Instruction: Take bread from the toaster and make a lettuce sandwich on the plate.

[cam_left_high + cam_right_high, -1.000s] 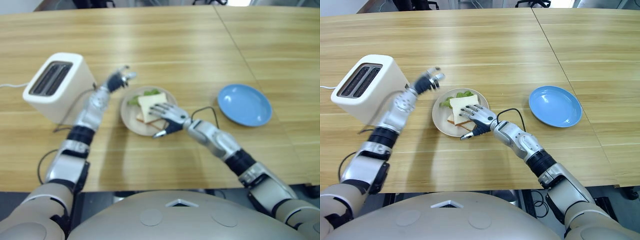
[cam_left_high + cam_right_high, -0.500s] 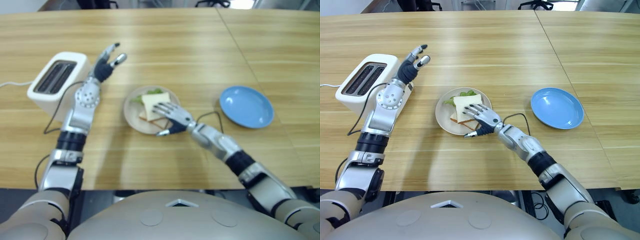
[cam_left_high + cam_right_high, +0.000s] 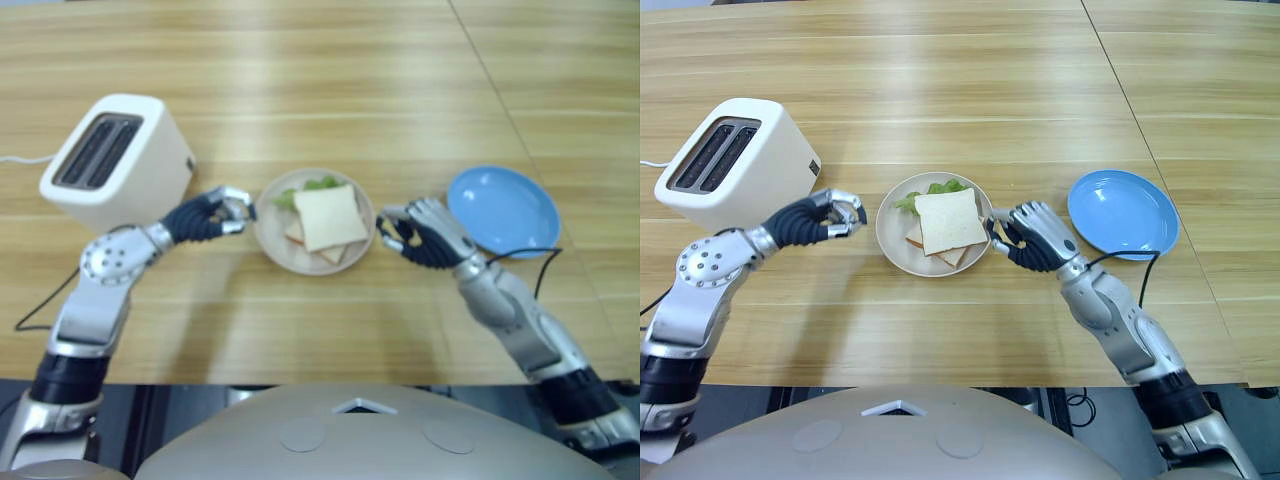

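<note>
A beige plate [image 3: 892,248] sits at the table's middle with a sandwich on it: a white bread slice [image 3: 950,220] on top, green lettuce [image 3: 936,189] showing at its far edge, another slice beneath. The white toaster [image 3: 728,163] stands at the left, its slots showing no bread. My left hand [image 3: 832,215] is just left of the plate, fingers curled, holding nothing. My right hand [image 3: 1029,237] is just right of the plate, fingers curled, holding nothing. Neither hand touches the plate.
A blue plate [image 3: 1123,213] lies to the right of my right hand. A black cable [image 3: 1137,275] runs along my right forearm. The toaster's white cord [image 3: 652,164] leads off the left edge. A seam [image 3: 1130,105] in the wooden table runs at the right.
My right hand has come off the sandwich and drawn back to the plate's right side, curling. My left hand moved from beside the toaster to the plate's left and curled. The camera shifted.
</note>
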Robot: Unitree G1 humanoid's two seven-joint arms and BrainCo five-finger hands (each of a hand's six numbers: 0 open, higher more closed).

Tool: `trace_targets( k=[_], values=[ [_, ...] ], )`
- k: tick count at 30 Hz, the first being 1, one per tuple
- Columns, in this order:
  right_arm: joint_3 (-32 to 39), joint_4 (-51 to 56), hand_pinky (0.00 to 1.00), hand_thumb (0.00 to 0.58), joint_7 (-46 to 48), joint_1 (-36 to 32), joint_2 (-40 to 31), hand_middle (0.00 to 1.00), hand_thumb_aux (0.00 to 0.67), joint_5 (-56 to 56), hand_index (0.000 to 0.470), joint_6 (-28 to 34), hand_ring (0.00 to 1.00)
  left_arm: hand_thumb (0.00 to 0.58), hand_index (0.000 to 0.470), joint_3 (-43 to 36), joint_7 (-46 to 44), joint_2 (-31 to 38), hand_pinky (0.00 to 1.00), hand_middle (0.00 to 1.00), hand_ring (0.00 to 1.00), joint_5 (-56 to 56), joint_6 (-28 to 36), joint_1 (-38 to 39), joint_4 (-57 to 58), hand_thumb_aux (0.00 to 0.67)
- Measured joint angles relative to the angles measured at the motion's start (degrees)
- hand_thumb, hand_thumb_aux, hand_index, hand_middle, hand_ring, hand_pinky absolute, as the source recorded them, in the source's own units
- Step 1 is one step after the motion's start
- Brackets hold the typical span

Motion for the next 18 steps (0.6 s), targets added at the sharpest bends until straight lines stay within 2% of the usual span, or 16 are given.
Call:
trace_targets(
  k=[3,6,9,12,16,18],
  values=[
    [2.1,1.1,1.0,0.58,8.1,3.5,-1.2,1.0,0.67,1.1,0.46,2.8,1.0,0.58,0.46,-4.8,-2.3,3.9,1.0,1.0,1.0,4.3,0.7,6.3,-2.6,0.67],
    [5.1,2.9,1.0,0.58,13.6,3.5,-0.5,1.0,0.67,1.2,0.46,4.1,1.0,0.58,0.46,-8.3,-3.1,4.5,1.0,1.0,1.0,7.7,0.8,7.0,-3.0,0.67],
    [7.5,4.8,1.0,0.58,16.3,2.0,1.2,1.0,0.67,0.5,0.46,5.0,1.0,0.58,0.46,-12.5,-2.5,3.8,1.0,1.0,1.0,12.6,1.0,3.8,1.8,0.67],
    [8.7,6.5,1.0,0.58,16.8,-1.3,2.6,1.0,0.67,-2.2,0.46,6.2,1.0,0.58,0.46,-17.0,-0.8,-0.9,1.0,1.0,1.0,16.5,0.6,-0.7,10.0,0.67],
    [9.5,8.8,1.0,0.58,16.8,-4.3,3.4,1.0,0.67,-4.5,0.46,7.3,1.0,0.58,0.447,-18.7,2.9,-3.9,1.0,1.0,1.0,19.9,-1.5,-5.8,16.9,0.652],
    [10.4,11.7,1.0,0.58,16.7,-7.3,5.1,1.0,0.67,-5.3,0.46,7.0,1.0,0.57,0.399,-18.5,6.1,-6.4,1.0,1.0,1.0,21.8,-1.8,-9.2,21.8,0.581]
  ],
)
